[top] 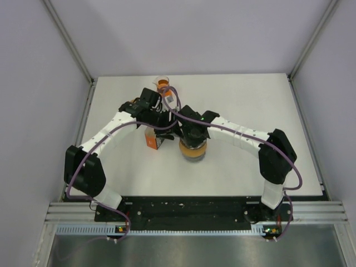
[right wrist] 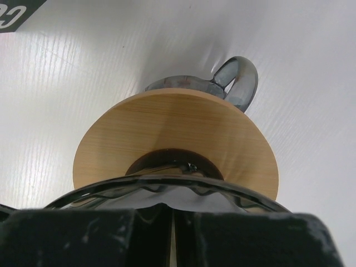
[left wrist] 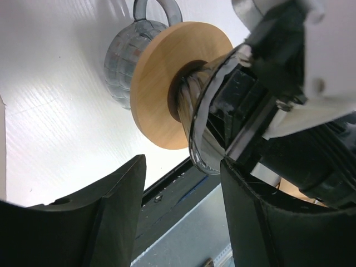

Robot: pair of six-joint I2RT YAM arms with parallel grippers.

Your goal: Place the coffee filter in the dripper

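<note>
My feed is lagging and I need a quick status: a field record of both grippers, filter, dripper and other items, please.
left gripper: open, beside the dripper, empty
right gripper: shut, above the dripper's rim
coffee filter: white paper inside the dripper, at the right gripper's jaws; grip unclear
dripper: glass, wooden collar, resting on glass mug
other: orange box left of dripper; small cup at far edge

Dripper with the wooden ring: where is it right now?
Top view: the dripper stands mid-table, just right of the orange box, under the right gripper.
</note>
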